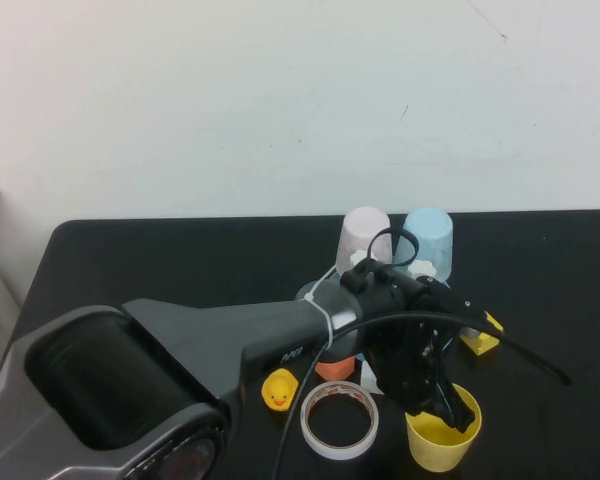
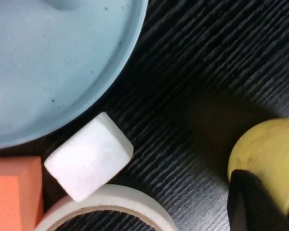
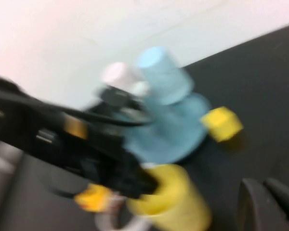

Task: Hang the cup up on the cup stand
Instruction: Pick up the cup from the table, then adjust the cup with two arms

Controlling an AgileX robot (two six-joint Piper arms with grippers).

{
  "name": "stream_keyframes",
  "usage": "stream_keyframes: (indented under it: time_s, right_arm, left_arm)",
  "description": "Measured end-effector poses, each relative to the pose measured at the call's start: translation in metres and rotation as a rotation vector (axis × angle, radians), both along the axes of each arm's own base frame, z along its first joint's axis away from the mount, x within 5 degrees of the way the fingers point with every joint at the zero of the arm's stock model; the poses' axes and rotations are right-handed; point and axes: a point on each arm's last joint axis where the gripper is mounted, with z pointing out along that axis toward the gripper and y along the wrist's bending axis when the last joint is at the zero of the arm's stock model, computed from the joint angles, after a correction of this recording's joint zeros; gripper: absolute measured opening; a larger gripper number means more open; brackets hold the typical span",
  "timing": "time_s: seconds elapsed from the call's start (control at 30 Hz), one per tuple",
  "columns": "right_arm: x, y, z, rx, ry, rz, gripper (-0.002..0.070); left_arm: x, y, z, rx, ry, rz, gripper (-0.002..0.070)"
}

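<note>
We see the left gripper (image 1: 448,408) at the rim of the yellow cup (image 1: 442,436), its fingers (image 2: 253,202) pinching the cup wall, one inside. The cup stands upright on the worktop (image 1: 130,265), just beside the cup stand (image 2: 53,67). The right gripper (image 3: 269,202) hangs apart, fingers pressed together.

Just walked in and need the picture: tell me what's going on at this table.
The left hand has reached down to the upright yellow cup at the table's near edge, one finger inside it at the rim, apparently closing on it. The cup is not on the stand yet; a pink cup and a blue cup already sit upside down there. The right hand is shut, hovering off to the side, holding nothing.
</note>
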Motion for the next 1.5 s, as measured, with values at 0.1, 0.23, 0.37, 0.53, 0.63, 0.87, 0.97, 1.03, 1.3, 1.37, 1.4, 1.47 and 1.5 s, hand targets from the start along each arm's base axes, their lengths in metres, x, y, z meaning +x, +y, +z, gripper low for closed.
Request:
stream_keyframes:
  time_s: [0.1, 0.23, 0.37, 0.53, 0.63, 0.87, 0.97, 1.03, 1.3, 1.37, 1.4, 1.47, 1.5]
  right_arm:
    - [-0.001, 0.005, 0.003, 0.148, 0.01, 0.011, -0.0001]
    - [-0.001, 0.006, 0.004, 0.2, 0.012, 0.014, -0.0001]
    - [0.0, 0.006, 0.005, 0.215, 0.004, 0.009, -0.0001]
    - [0.0, 0.005, 0.005, 0.178, -0.014, 0.014, -0.0001]
    - [0.0, 0.005, 0.005, 0.128, -0.029, 0.028, -0.0001]
    - [-0.001, 0.01, 0.006, 0.214, -0.011, 0.061, -0.0001]
    - [-0.001, 0.011, 0.009, 0.242, -0.036, 0.072, -0.0001]
    - [-0.001, 0.012, 0.013, 0.279, -0.061, 0.077, -0.0001]
    - [0.009, 0.024, 0.021, 0.405, -0.023, 0.187, -0.0001]
    - [0.014, 0.028, 0.019, 0.406, 0.02, 0.222, 0.0]
    - [0.016, 0.029, 0.019, 0.398, 0.05, 0.239, 0.0006]
    - [0.023, 0.034, 0.024, 0.385, 0.095, 0.295, 0.004]
    - [0.026, 0.037, 0.028, 0.382, 0.107, 0.323, 0.0063]
  left_arm:
    - [0.0, 0.0, -0.003, 0.005, 0.002, -0.002, 0.0014]
    - [0.001, -0.001, -0.001, 0.007, -0.013, -0.029, 0.0011]
    - [0.002, 0.002, 0.023, 0.0, -0.061, -0.05, 0.0011]
    - [0.001, 0.012, 0.091, -0.041, -0.203, -0.088, 0.0011]
    - [-0.004, 0.022, 0.128, -0.047, -0.274, -0.112, 0.0011]
    - [-0.038, 0.07, 0.173, -0.106, -0.427, -0.141, 0.0011]
    - [-0.058, 0.092, 0.174, -0.183, -0.521, -0.16, 0.0011]
    - [-0.068, 0.103, 0.175, -0.252, -0.613, -0.19, 0.0011]
    - [-0.086, 0.136, 0.17, -0.381, -0.788, -0.24, 0.0011]
    - [-0.083, 0.142, 0.174, -0.389, -0.836, -0.244, 0.0011]
    - [-0.081, 0.144, 0.177, -0.391, -0.862, -0.247, 0.0011]
    - [-0.077, 0.149, 0.183, -0.412, -0.92, -0.245, 0.0011]
    - [-0.075, 0.151, 0.188, -0.427, -0.95, -0.243, 0.0011]
